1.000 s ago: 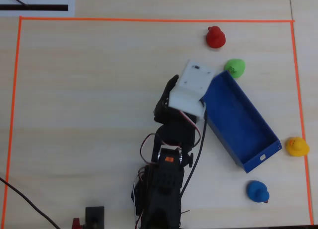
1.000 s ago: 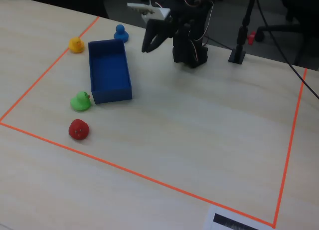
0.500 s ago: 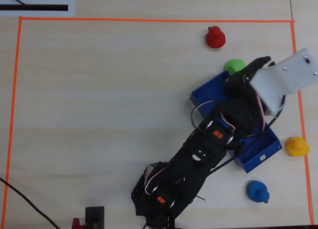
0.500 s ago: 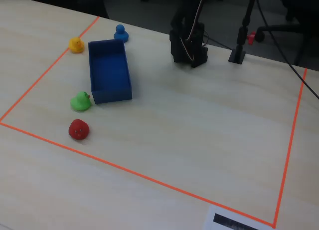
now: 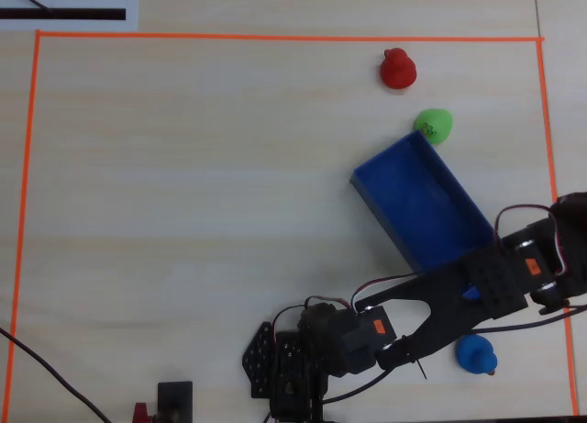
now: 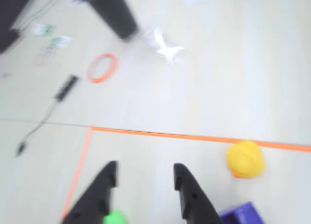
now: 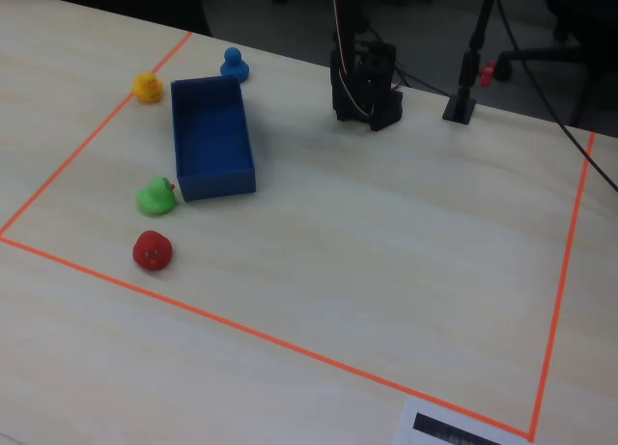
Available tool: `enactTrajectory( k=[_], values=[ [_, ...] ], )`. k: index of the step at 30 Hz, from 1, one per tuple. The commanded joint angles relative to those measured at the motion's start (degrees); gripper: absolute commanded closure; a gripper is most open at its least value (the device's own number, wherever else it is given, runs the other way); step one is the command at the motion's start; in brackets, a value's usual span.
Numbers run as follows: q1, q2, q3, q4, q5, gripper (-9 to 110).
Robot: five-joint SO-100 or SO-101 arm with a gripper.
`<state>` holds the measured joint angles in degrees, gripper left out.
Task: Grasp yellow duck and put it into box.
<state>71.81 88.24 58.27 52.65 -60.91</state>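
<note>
Yellow duck point(image 7: 147, 87) is sat on the tabletop point(image 7: 386, 233) just beside the orange tape line point(image 7: 87, 146), near the far short end of the blue box point(image 7: 210, 142) but apart from it, as seen in the fixed view. In the wrist view the yellow duck point(image 6: 246, 159) is seen right of centre, just below the tape, blurred. It is hidden under the arm in the overhead view.

End effector point(image 6: 146, 178) is seen with its two fingers spread apart and nothing between them. The duck is not lined up with the gap; it is offset to the right in the wrist view. Grasp is judged not yet started.

Box point(image 5: 422, 201) is empty as far as can be seen; only its corner point(image 6: 243, 215) shows at the bottom of the wrist view.

Neighbours: green duck point(image 7: 154, 196) is touching or nearly touching the box's near corner, red duck point(image 7: 152, 250) is further out, blue duck point(image 7: 233, 65) is near the box's far end on the arm-base side.

Risks, as judged from here:
- Lateral offset left uncorrected: one finger is landed on top of the duck, or the duck is pushed over the tape line and rolled away.
- Rounded, slick body: the duck can be squeezed out if it is gripped high or off-centre.
- Box close by: the wall can be clipped on descent and the box shoved into the green duck.
- Wrist view is motion-blurred, so alignment cannot be trusted from it alone.
</note>
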Motion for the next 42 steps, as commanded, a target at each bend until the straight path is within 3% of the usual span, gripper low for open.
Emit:
enactTrajectory(
  k=[1, 6, 28, 42],
  values=[
    [3.6, -1.7, 0.9, -3.8, -0.4, 68],
    [6.0, -5.1, 7.5, -8.3, -3.0, 55],
    [10.0, -31.5, -10.5, -9.8, -4.0, 57],
    [10.9, -34.0, -11.7, 11.4, -0.2, 54]
  ],
)
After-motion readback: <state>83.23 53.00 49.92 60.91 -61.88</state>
